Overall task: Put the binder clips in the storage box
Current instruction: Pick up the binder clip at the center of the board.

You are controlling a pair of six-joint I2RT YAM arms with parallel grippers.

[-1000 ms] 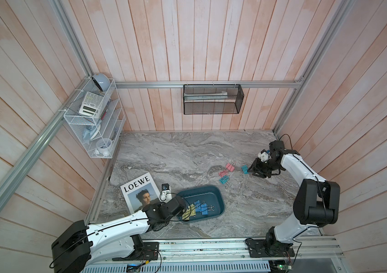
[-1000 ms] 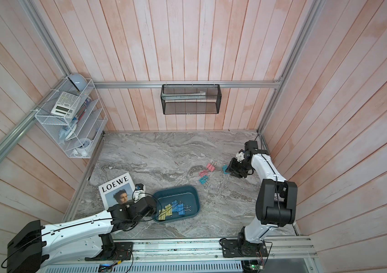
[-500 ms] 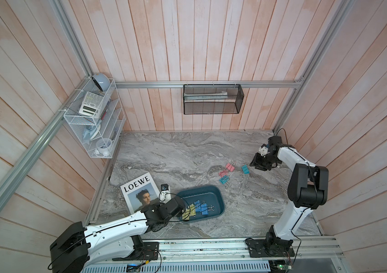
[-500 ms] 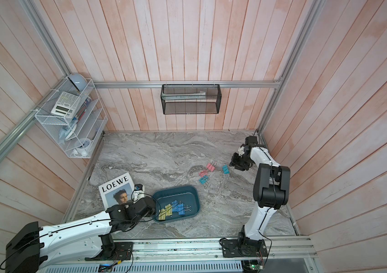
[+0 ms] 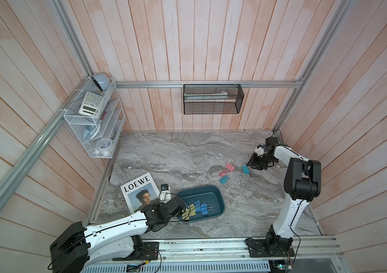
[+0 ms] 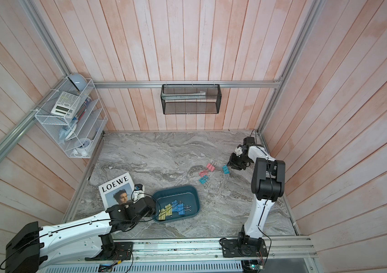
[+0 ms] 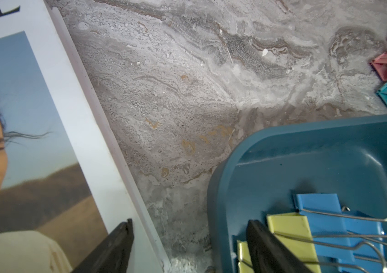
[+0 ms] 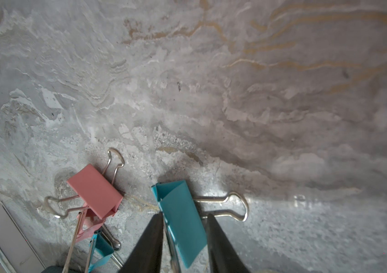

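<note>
Since four of the eight binder clips (image 5: pixel 197 210) lie inside the storage box (image 5: pixel 220 203), the lot stands half filed.

Item, storage box: dark teal tub near the front edge of the bench (image 5: pixel 175 151), just beside the magazine (image 5: pixel 138 193). Contents: two yellow clips (image 6: pixel 165 212) and two blue clips (image 6: pixel 179 208), bunched at the end nearest the left arm, wire handles overlapping. Judged to be where that arm lets go.

Item, loose clips: two pink clips (image 5: pixel 226 170) and a teal clip (image 5: pixel 223 180), touching in a small heap on bare bench, just behind the box. An outer teal clip (image 8: pixel 180 227) lies just beside the heap, nearest the right arm, which is probably why it is taken first.

Item, right pincer (image 8: pixel 184 216): lowered over the outer teal clip, one finger on each side of the coloured body, wire handles left free. This presumably puts the squeeze on rigid metal, not springy wire. Fingers sit close against the body. Whether they press it or stand just off cannot be told. Clip rests on the bench.

Item, left pincer (image 7: pixel 190 222): spread wide, holding nothing, low over the box's corner. One finger is above the magazine's edge, the other above the yellow clips. Judged parked clear of the right arm's path.

Outstanding: four clips to carry across.
</note>
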